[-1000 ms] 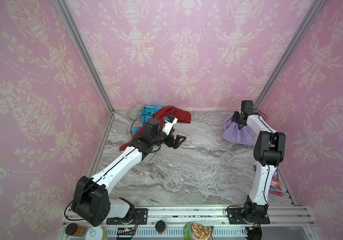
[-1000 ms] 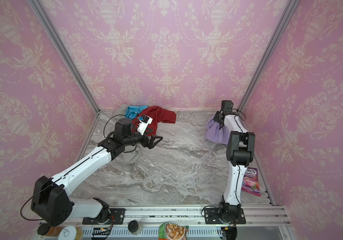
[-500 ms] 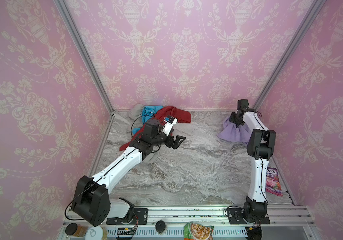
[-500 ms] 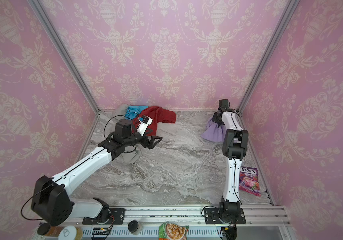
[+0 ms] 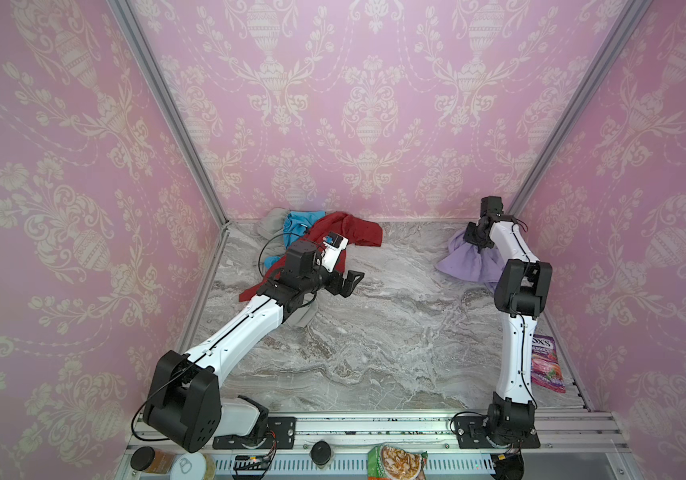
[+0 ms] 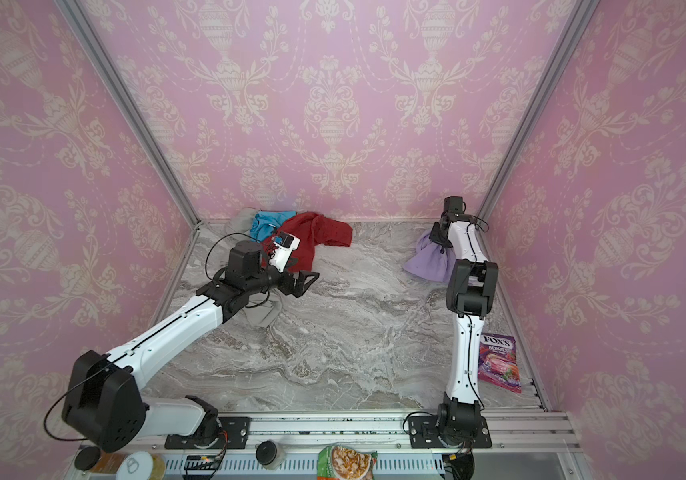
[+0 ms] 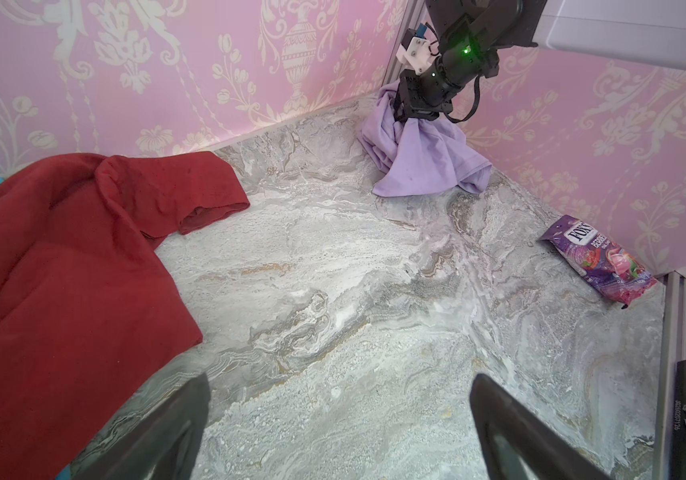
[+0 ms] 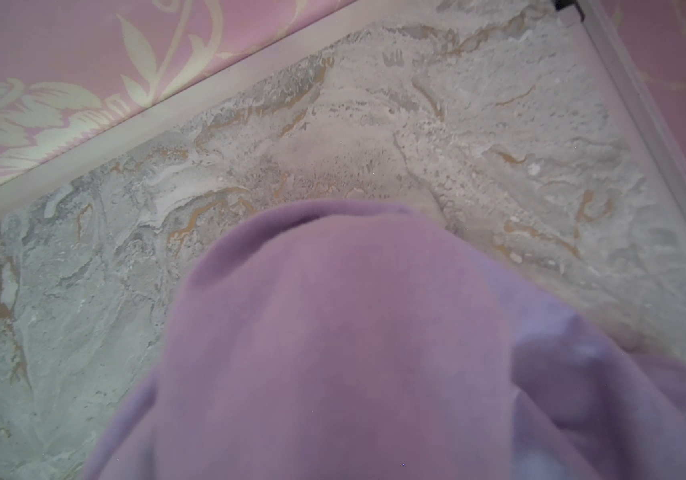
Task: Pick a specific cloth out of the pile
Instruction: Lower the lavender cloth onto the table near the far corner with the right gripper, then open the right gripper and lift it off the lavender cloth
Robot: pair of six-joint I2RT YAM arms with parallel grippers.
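Both top views share the whole table from above — right wrist view hugs the cloth.

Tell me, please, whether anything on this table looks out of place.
Yes: a purple Fox's candy bag lies flat on the table by the right-hand wall, beside the right arm. It is the only packaged item among garments, far from the pile.

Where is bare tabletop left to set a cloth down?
Widest bare marble lies mid-table, between the red cloth, the lavender cloth and the candy bag. Crowded: the back-left pile by the left gripper, and the back-right corner around the right gripper.
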